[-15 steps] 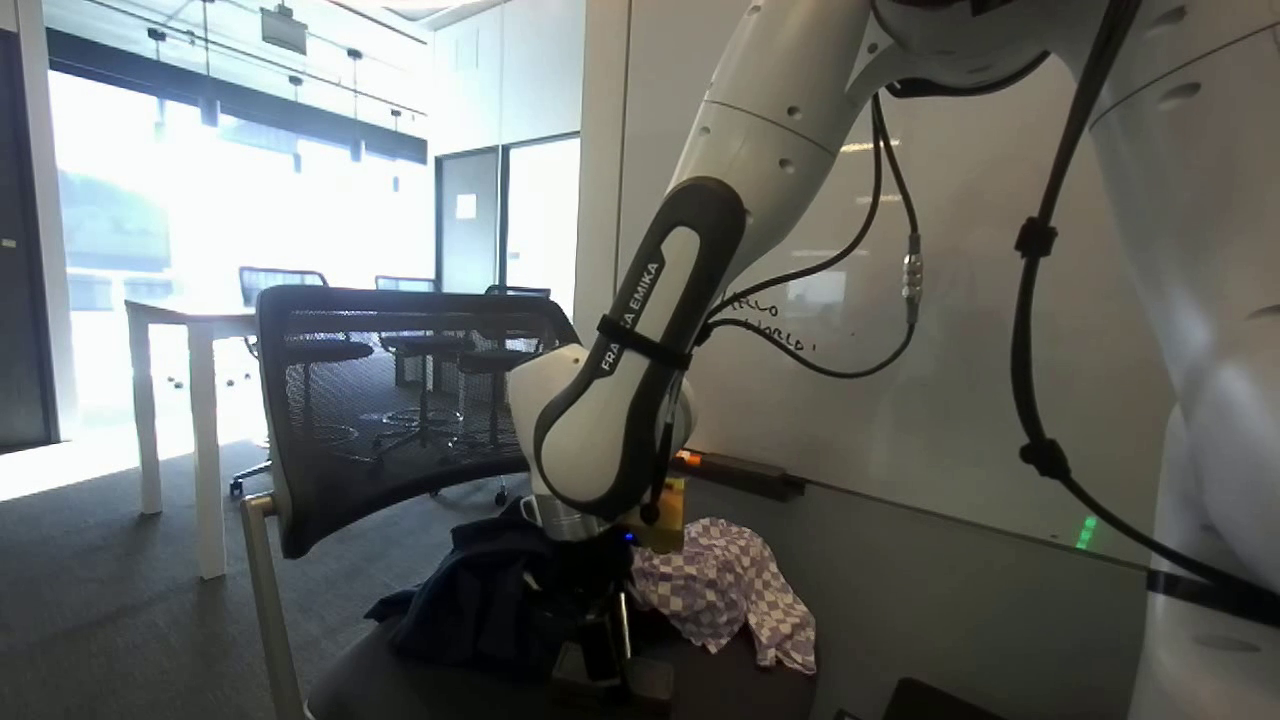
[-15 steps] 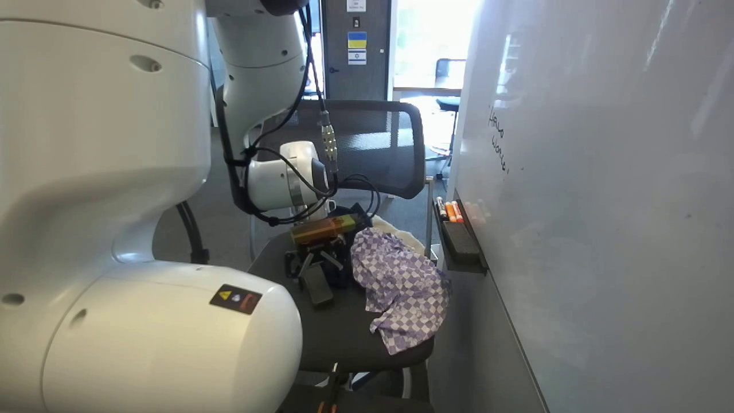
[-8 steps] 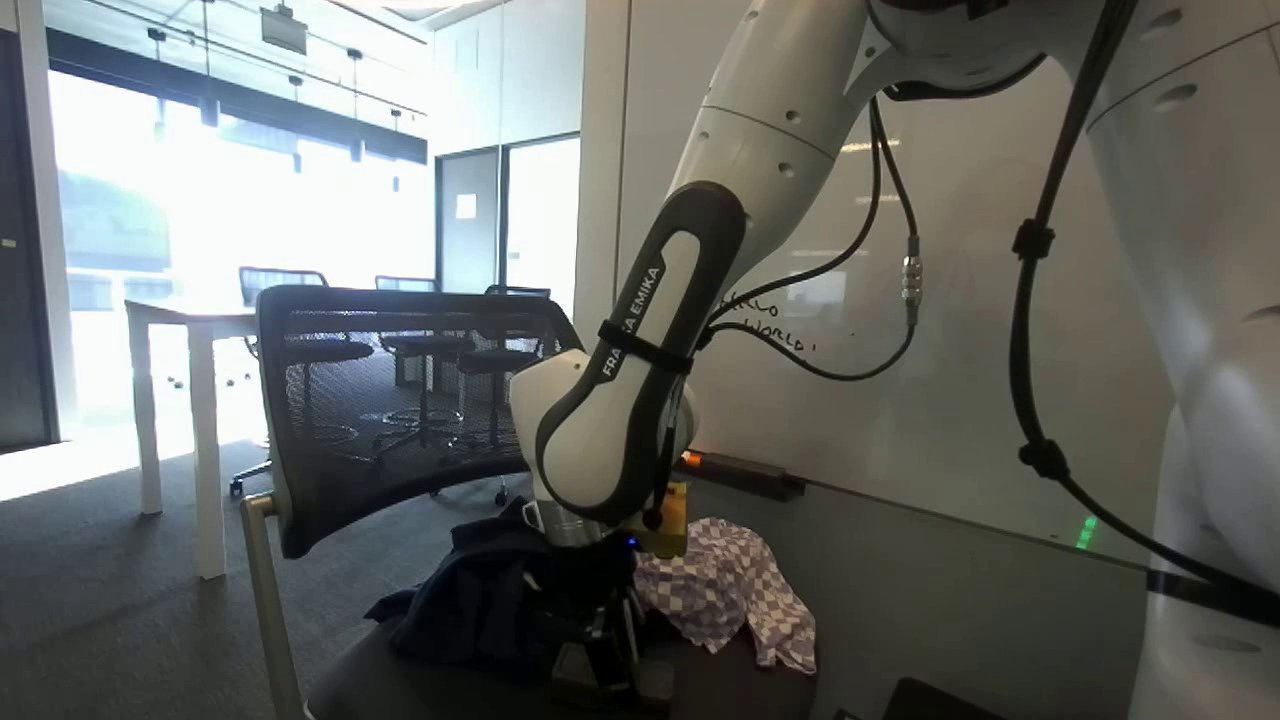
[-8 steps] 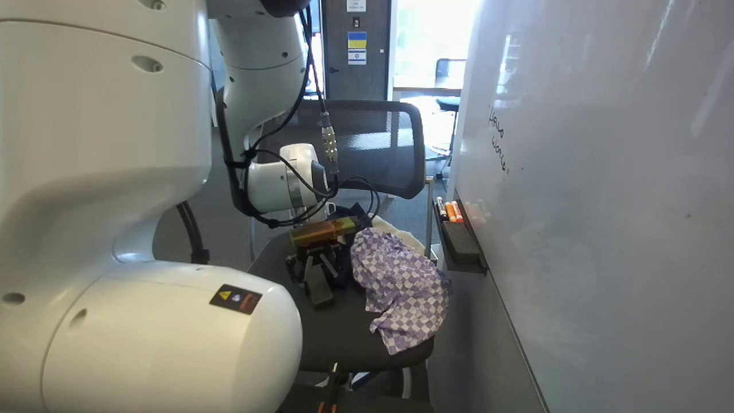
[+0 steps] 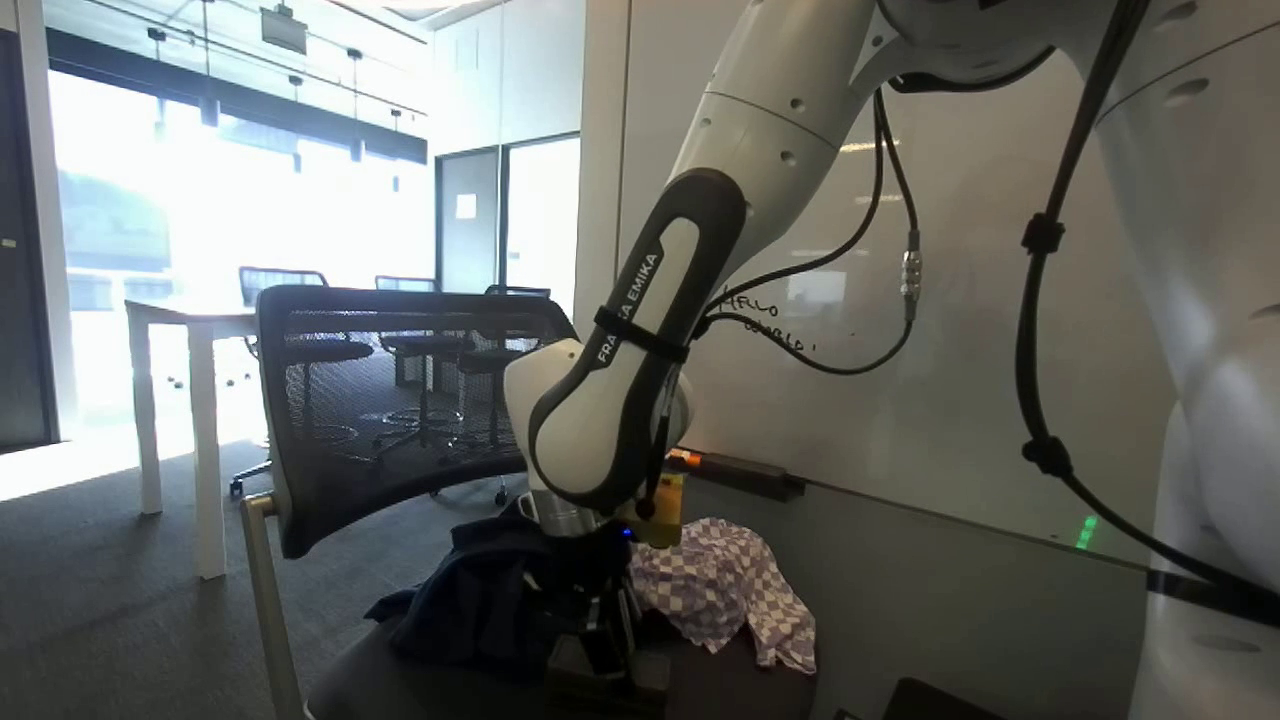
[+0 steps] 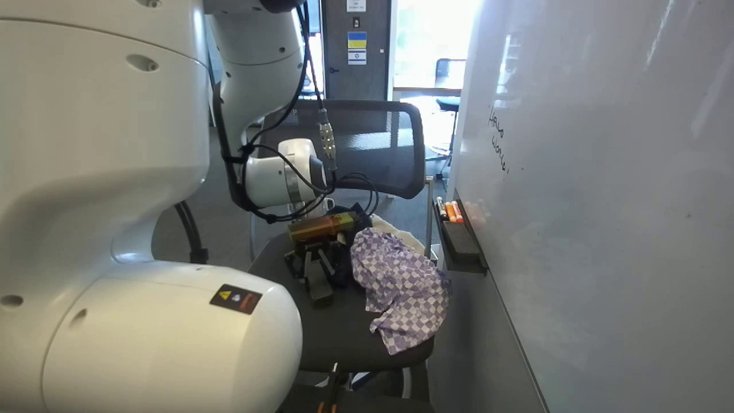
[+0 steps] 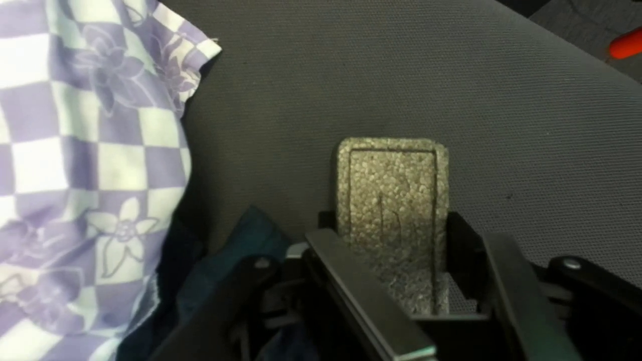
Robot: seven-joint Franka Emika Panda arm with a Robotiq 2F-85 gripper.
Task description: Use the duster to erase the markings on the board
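Observation:
The duster [image 7: 393,190] is a speckled grey-tan block with rounded corners, low over the dark chair seat. My gripper [image 7: 391,225] has its fingers against both long sides of it, shut on it; the block's near end is hidden behind a finger. In an exterior view the duster [image 6: 319,289] sticks out from under the gripper. Whether it still touches the seat I cannot tell. Handwritten markings, "HELLO WORLD!" [image 5: 782,338], stand on the white board [image 5: 960,420]. The same markings [image 6: 498,143] show at the far part of the board [image 6: 602,229] in an exterior view.
A purple-and-white checked cloth [image 6: 401,287] lies between gripper and board. Dark blue fabric [image 5: 470,590] is bunched behind the gripper. The board's ledge [image 6: 467,268] holds several markers [image 6: 451,211] and a dark block [image 6: 460,240]. The mesh chair back [image 5: 410,400] rises behind.
The fingers have closed in onto the duster's sides. In the last half second the arm has risen slightly, and the duster has shifted a little with it.

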